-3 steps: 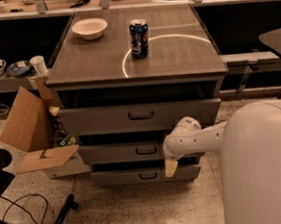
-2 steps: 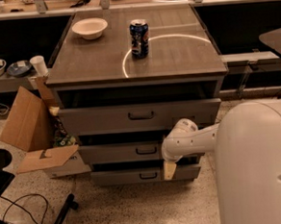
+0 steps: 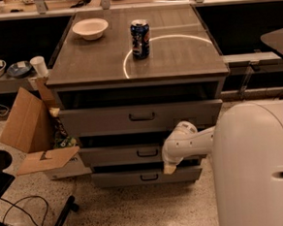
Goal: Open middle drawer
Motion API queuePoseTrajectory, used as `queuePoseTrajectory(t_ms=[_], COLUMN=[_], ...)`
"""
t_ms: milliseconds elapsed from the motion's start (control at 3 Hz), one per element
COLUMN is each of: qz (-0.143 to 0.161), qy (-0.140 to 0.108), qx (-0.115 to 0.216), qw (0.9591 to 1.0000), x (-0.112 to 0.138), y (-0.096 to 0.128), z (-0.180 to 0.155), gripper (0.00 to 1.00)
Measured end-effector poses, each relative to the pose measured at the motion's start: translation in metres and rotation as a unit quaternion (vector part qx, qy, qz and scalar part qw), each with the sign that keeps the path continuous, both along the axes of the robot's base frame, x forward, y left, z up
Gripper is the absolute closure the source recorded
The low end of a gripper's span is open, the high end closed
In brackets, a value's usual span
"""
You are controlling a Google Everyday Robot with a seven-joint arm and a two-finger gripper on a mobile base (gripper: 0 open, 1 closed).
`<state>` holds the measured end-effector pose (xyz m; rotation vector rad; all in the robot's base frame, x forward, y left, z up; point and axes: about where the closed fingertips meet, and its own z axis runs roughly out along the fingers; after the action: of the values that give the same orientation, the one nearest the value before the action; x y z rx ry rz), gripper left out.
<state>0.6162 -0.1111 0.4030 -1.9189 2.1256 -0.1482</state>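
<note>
Here the pincer (image 3: 169, 169) hangs near the right edge of the middle drawer (image 3: 110, 156); its handle (image 3: 147, 153), lying crosswise, sits just left. The pincer grips nothing yet.

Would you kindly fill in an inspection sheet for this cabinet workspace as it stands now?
Surface: cabinet top holds a white bowl and an upright blue can.
Job's things: middle drawer, second of three, handle untouched.
Clutter: open cardboard box left of the cabinet.
Grippers: gripper in front of the middle drawer, right of its handle.
Cables: black cable on the floor, lower left.
Surroundings: robot's white body at right; shelf with cup at left.
</note>
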Motion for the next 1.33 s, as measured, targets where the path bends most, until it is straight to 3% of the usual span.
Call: queuePoseTrajectory(t_ms=[667, 1000, 1333], qz=[-0.002, -0.002, -0.002], qy=[0.0, 0.0, 0.0], qx=[-0.002, -0.002, -0.002], qw=[1.0, 1.0, 1.0], x=[-0.002, -0.002, -0.002], y=[-0.002, -0.002, -0.002], z=[0.014, 0.025, 0.026], gripper=[0.84, 1.0, 1.0])
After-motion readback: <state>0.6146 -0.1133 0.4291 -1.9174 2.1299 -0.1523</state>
